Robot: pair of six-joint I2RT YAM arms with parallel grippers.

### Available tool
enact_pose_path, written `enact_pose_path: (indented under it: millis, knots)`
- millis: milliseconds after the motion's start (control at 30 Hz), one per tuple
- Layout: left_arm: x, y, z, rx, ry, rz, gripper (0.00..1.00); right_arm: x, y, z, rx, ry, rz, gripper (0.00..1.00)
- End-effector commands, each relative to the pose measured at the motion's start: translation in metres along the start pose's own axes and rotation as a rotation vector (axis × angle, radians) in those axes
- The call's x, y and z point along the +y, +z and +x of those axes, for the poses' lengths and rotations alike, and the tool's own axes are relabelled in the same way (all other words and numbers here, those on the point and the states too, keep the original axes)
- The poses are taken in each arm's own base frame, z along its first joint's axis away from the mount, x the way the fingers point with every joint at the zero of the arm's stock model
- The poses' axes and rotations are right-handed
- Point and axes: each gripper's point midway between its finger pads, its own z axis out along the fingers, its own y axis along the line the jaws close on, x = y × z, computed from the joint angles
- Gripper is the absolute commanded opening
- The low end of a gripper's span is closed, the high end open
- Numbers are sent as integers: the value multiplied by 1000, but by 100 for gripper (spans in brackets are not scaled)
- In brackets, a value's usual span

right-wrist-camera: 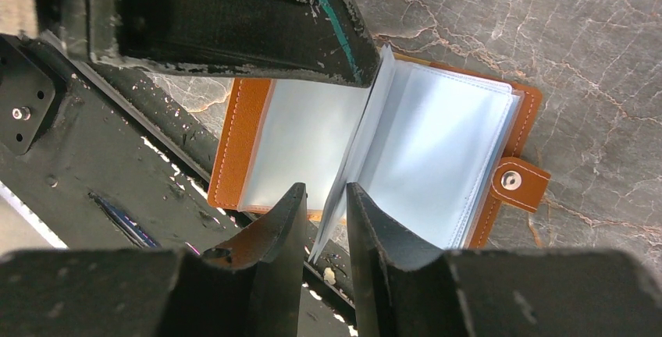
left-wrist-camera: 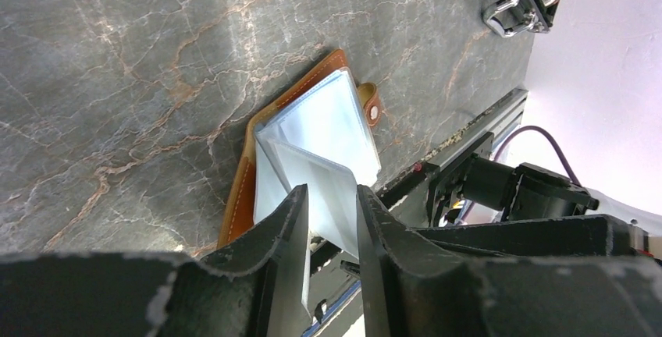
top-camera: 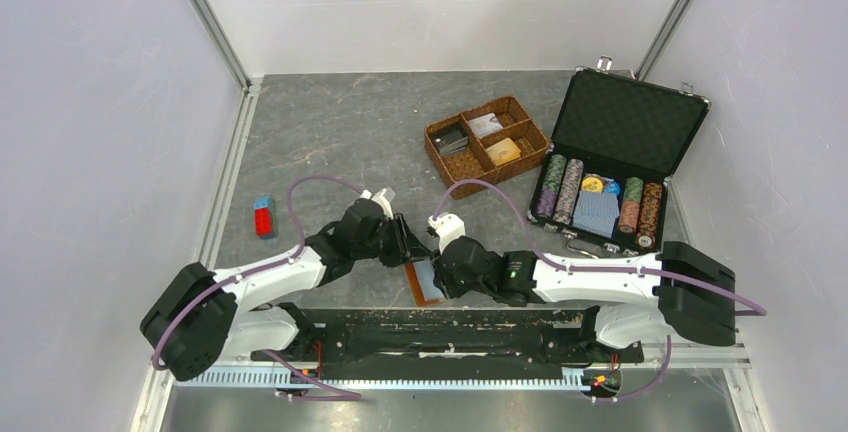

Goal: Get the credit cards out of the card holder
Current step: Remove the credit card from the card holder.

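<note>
At the far left of the grey marbled table (top-camera: 350,132) we see a small red and blue plastic block (top-camera: 263,218), well apart from both arms.

Next comes the left gripper (left-wrist-camera: 332,190), reaching down over the left half of the tan-brown leather folding card holder (top-camera: 425,280). The holder lies open and flat at the table's near edge, between the two grippers. Its pale blue-grey clear sleeves (right-wrist-camera: 445,157) fan up from the spine, and its snap tab (right-wrist-camera: 519,183) sticks out on the right side. In the left wrist view the fingers stand a little apart with one raised sleeve running up into the gap. We cannot tell whether the pads press on it.

Just to the right, the right gripper (right-wrist-camera: 325,187) comes at the holder from the other side. Its fingers are also narrowly parted, and the free edge of an upright sleeve sits between them, close against the right-hand finger. Whether it is pinched we cannot tell. We cannot make out whether the sleeves hold anything.

Further right and farther back stands a woven brown compartment basket (top-camera: 438,160), with a golden-orange flat rectangular card (top-camera: 505,151) lying in its right-hand compartment. Rightmost is an open black hard case (top-camera: 630,117) holding rows of round striped poker chips (top-camera: 560,187) and a blue-patterned deck (top-camera: 597,214).
</note>
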Motion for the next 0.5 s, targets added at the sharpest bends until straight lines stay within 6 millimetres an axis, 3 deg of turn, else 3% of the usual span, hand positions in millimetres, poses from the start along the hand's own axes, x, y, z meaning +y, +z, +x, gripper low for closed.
enact_pose_path:
  millis: [0, 300, 467]
  knots:
    - [-4, 4, -6, -13, 36, 17, 35, 7, -1, -8, -32, 9, -17, 28]
    - [2, 6, -2, -3, 32, 4, 32, 5, -1, -7, -32, 9, -11, 28]
    - [-5, 3, -3, -5, 26, 26, 33, 5, -1, -6, -30, 8, -12, 28]
